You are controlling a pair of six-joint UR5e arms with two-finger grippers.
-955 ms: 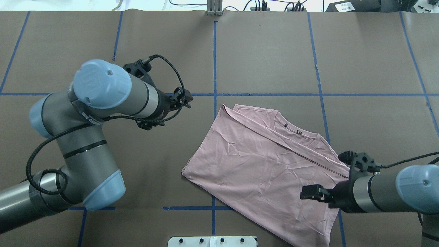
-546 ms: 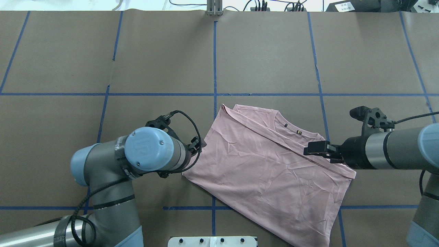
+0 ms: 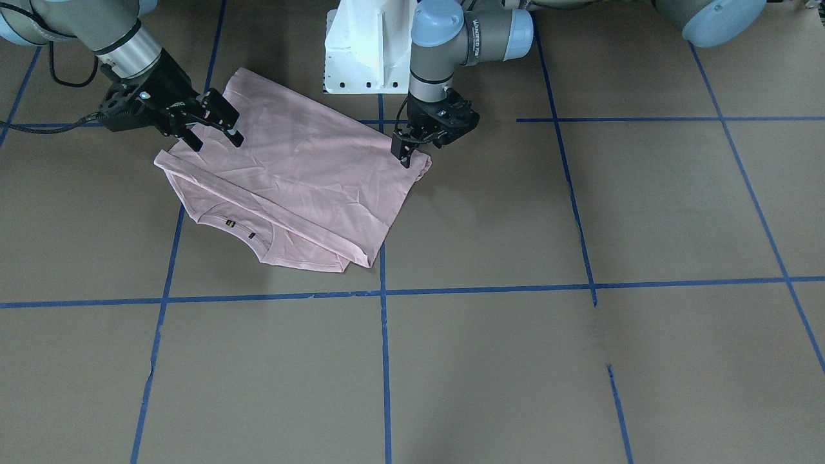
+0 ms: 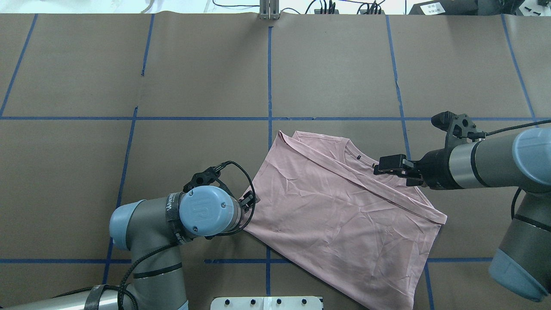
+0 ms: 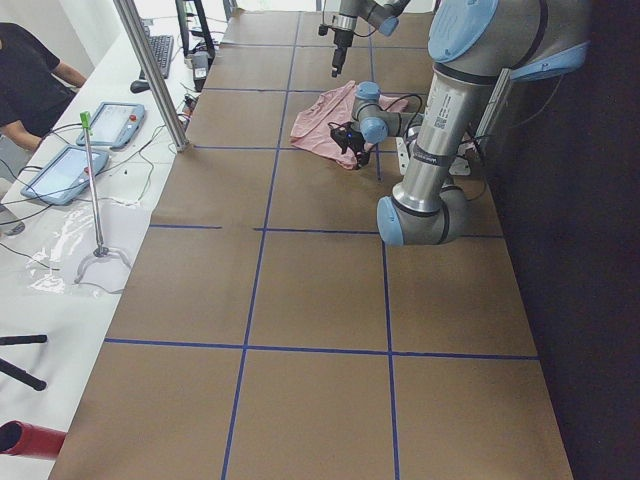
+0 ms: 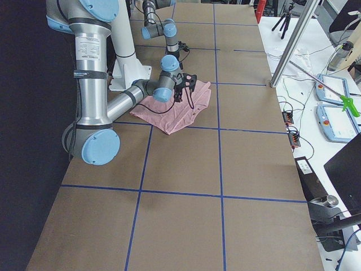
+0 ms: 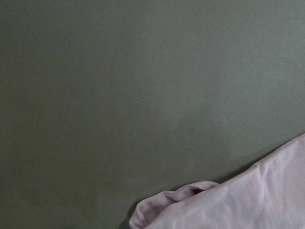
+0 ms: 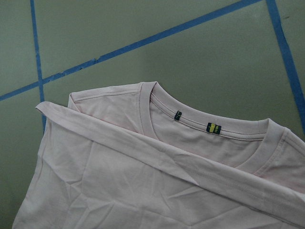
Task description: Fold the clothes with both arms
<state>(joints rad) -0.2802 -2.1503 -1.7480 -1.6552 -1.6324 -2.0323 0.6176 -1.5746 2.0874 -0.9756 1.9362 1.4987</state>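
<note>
The pale pink T-shirt (image 4: 340, 215) lies folded and flat on the brown table, plain side up, with its collar (image 4: 366, 161) toward the far right. My left gripper (image 3: 405, 158) points down at the shirt's left corner, which curls up slightly in the left wrist view (image 7: 167, 205). Its wrist hides the fingers from overhead, and I cannot tell whether it is open or shut. My right gripper (image 3: 216, 134) is open and empty, hovering over the shirt near the collar (image 8: 209, 136) and its small dark label (image 8: 214, 128).
The white pedestal base (image 3: 367, 45) stands at the robot's edge, close to the shirt's near side. Blue tape lines (image 4: 269, 77) divide the brown table. A metal post (image 4: 269, 10) stands at the far edge. An operator (image 5: 30, 70) and tablets are beside the table.
My left arm swung in from the far left and came down at the shirt's left corner. My right gripper moved from the shirt's near right edge away to the collar.
</note>
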